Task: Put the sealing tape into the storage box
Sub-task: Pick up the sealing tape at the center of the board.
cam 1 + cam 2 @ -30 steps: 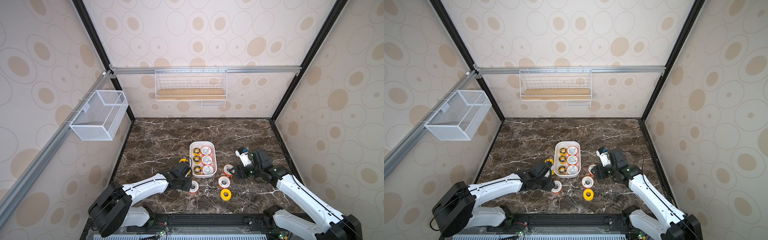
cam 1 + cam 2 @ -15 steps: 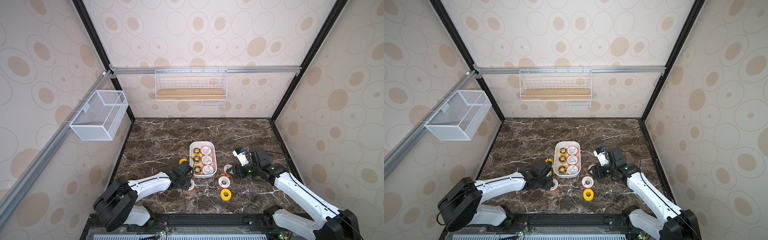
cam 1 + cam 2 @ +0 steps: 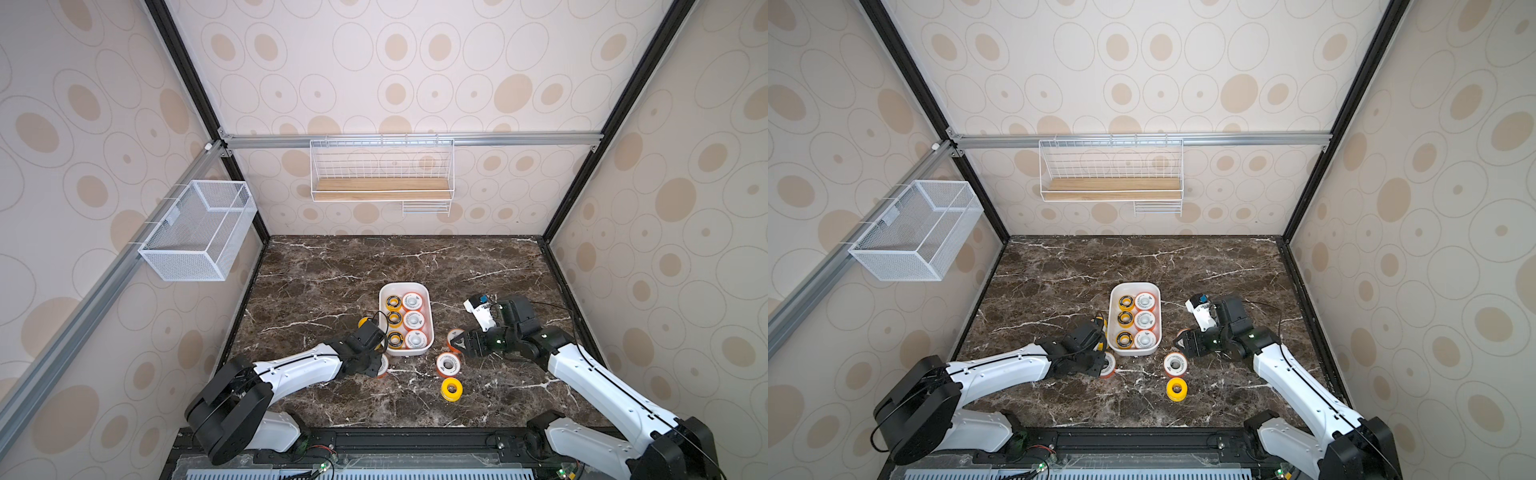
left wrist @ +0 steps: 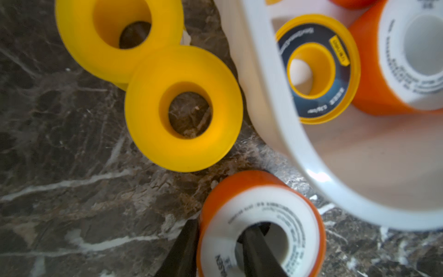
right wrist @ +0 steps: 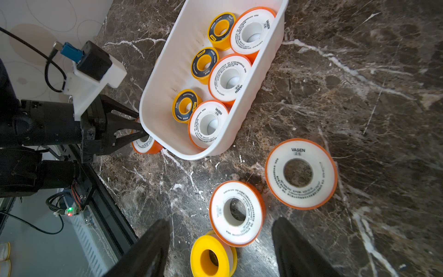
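Marbled surface (image 3: 353,266) | six spools (image 3: 413,320) sat in storage box (image 3: 409,352) | left jaws pinched orange-rimmed spool (image 4: 297,220) | right jaws spread beside loose spools (image 5: 236,213)

The storage box (image 3: 405,286), a shallow white tub at lower centre in both top views, holds six sealing tape spools (image 3: 413,320) lying flat: black-faced yellow in the left row, orange-rimmed white in the right. Outside, two plain yellow spools (image 4: 183,108) lie at its left. One orange-rimmed spool (image 3: 1108,366) lies just below its lower-left corner. Two more orange-rimmed spools (image 3: 448,365) and a lone yellow spool (image 3: 451,388) lie at lower right.
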Action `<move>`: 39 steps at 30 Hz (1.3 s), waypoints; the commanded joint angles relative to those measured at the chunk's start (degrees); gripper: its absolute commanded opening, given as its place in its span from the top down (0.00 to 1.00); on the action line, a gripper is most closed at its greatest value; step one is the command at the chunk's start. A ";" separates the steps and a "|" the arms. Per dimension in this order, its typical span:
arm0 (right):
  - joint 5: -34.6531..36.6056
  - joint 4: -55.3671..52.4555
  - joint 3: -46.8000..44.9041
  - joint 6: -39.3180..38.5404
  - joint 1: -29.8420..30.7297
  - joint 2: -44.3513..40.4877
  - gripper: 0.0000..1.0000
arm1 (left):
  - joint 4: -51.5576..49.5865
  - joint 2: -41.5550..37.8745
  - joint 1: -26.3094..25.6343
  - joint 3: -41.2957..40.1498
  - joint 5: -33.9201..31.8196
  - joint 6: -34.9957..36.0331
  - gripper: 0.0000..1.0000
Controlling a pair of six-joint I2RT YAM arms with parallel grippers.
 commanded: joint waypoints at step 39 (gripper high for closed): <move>-5.44 2.51 -0.39 0.97 -0.23 3.61 0.26 | -6.38 -3.79 -0.38 0.09 -8.35 -3.61 0.70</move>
